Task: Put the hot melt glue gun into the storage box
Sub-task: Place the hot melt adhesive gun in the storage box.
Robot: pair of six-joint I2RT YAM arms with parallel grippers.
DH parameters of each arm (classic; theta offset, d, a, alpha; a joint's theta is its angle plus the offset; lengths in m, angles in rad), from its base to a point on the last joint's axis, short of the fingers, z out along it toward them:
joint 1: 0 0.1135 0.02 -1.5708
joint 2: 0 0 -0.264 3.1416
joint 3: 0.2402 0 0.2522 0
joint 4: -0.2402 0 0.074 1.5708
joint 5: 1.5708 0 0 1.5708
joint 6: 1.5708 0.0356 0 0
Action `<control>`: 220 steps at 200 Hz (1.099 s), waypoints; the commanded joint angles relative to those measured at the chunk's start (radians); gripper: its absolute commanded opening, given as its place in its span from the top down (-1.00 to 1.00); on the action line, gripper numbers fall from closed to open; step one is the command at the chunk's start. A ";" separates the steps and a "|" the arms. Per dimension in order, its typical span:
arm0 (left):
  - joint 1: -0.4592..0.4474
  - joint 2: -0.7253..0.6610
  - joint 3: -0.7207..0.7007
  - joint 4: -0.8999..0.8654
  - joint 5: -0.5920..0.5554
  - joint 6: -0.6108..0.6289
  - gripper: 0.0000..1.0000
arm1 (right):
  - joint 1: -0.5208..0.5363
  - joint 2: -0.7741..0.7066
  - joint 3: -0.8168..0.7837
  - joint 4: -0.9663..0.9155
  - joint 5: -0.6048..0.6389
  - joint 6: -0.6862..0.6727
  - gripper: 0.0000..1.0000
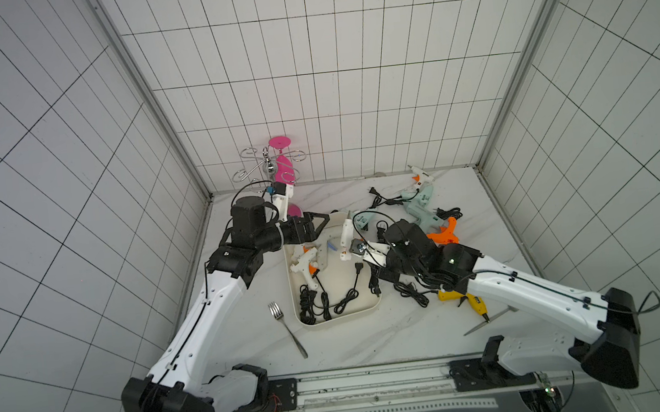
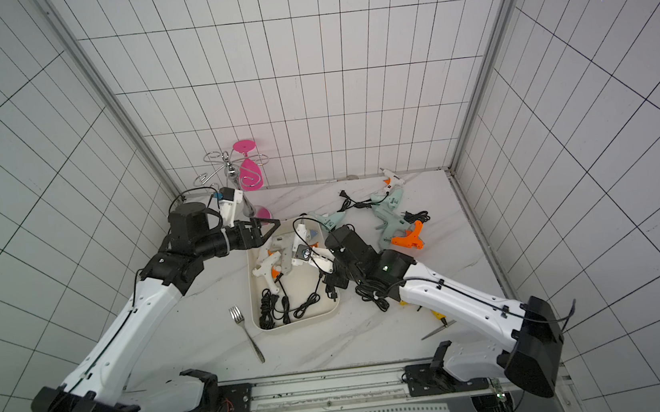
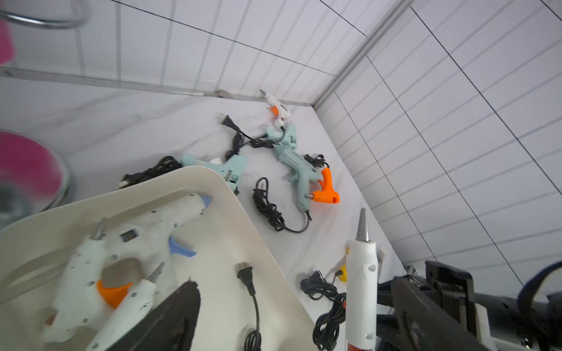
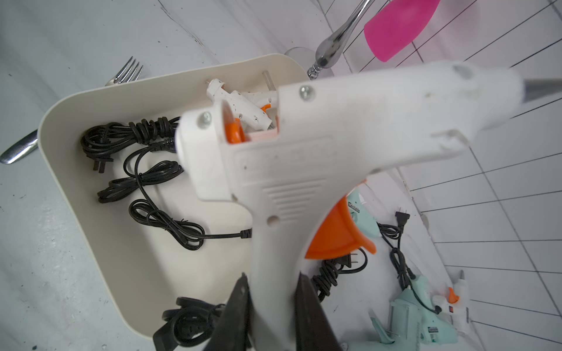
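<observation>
**White gun pinched by its handle, hanging over the box's far end**

R pincer (image 4: 272,288) is pressed onto the white glue gun (image 4: 334,136) at the bottom of its handle, one finger each side. The handle runs in line w/ the fingers and the barrel lies crosswise to them.

In both top views the gun is off the table (image 1: 376,344). Its long axis points away from the robot, nozzle toward the back wall. Beneath it sits the storage box (image 1: 348,316); the gun hangs over the far half, toward the wall on the R arm's side.

So the drop looks near straight down — perhaps w/ a nudge toward the box's middle. Whether the handle end clears the rim I can't tell.

A pair of white guns (image 1: 303,265) fills the box's far-left part, cord bundles (image 1: 322,304) the near end, w/ bare floor between.

L pincer (image 1: 322,226) is spread and empty over the far-left corner, near the held gun's nozzle but apart from it — the R arm has this one.

Teal guns (image 1: 420,206) and an orange gun (image 1: 446,234) lie on the table beyond.
</observation>
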 commanded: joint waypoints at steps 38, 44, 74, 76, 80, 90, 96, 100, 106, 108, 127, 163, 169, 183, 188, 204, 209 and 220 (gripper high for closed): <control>0.076 -0.138 -0.036 -0.139 -0.479 -0.031 -0.98 | 0.023 0.269 0.302 -0.065 0.016 0.376 0.61; 0.081 -0.144 -0.035 -0.148 -0.482 -0.027 -0.98 | 0.030 0.296 0.331 -0.072 0.032 0.398 0.61; 0.087 -0.179 -0.053 -0.163 -0.517 -0.015 -0.98 | 0.048 0.423 0.471 -0.136 0.041 0.490 0.59; 0.088 -0.181 -0.054 -0.165 -0.518 -0.014 -0.98 | 0.049 0.431 0.478 -0.142 0.040 0.498 0.59; 0.090 -0.184 -0.056 -0.168 -0.522 -0.015 -0.98 | 0.054 0.447 0.490 -0.152 0.041 0.513 0.58; 0.094 -0.190 -0.059 -0.178 -0.527 -0.015 -0.98 | 0.070 0.479 0.512 -0.177 0.063 0.536 0.60; 0.097 -0.192 -0.064 -0.182 -0.527 -0.015 -0.98 | 0.085 0.494 0.514 -0.183 0.084 0.539 0.60; 0.099 -0.194 -0.067 -0.184 -0.527 -0.015 -0.98 | 0.096 0.503 0.515 -0.186 0.102 0.545 0.60; 0.101 -0.196 -0.071 -0.186 -0.525 -0.016 -0.98 | 0.110 0.516 0.514 -0.193 0.116 0.560 0.60; 0.101 -0.195 -0.072 -0.188 -0.526 -0.016 -0.98 | 0.113 0.519 0.513 -0.195 0.116 0.566 0.61; 0.102 -0.194 -0.082 -0.197 -0.523 -0.015 -0.98 | 0.136 0.573 0.534 -0.248 0.084 0.669 0.64; 0.104 -0.201 -0.124 -0.202 -0.541 -0.014 -0.98 | 0.204 0.656 0.534 -0.307 0.079 0.758 0.64; 0.104 -0.202 -0.131 -0.202 -0.542 -0.012 -0.98 | 0.210 0.669 0.536 -0.314 0.079 0.774 0.64; 0.105 -0.206 -0.140 -0.207 -0.548 -0.008 -0.98 | 0.217 0.703 0.540 -0.326 0.087 0.817 0.67; 0.105 -0.207 -0.142 -0.209 -0.550 -0.006 -0.98 | 0.219 0.713 0.544 -0.355 0.091 0.837 0.68; 0.105 -0.209 -0.143 -0.216 -0.549 -0.003 -0.98 | 0.227 0.740 0.557 -0.378 0.075 0.868 0.75; 0.105 -0.209 -0.145 -0.216 -0.547 -0.002 -0.98 | 0.235 0.747 0.564 -0.383 0.076 0.870 0.75; 0.105 -0.210 -0.148 -0.213 -0.544 0.000 -0.98 | 0.255 0.766 0.581 -0.383 0.079 0.866 0.74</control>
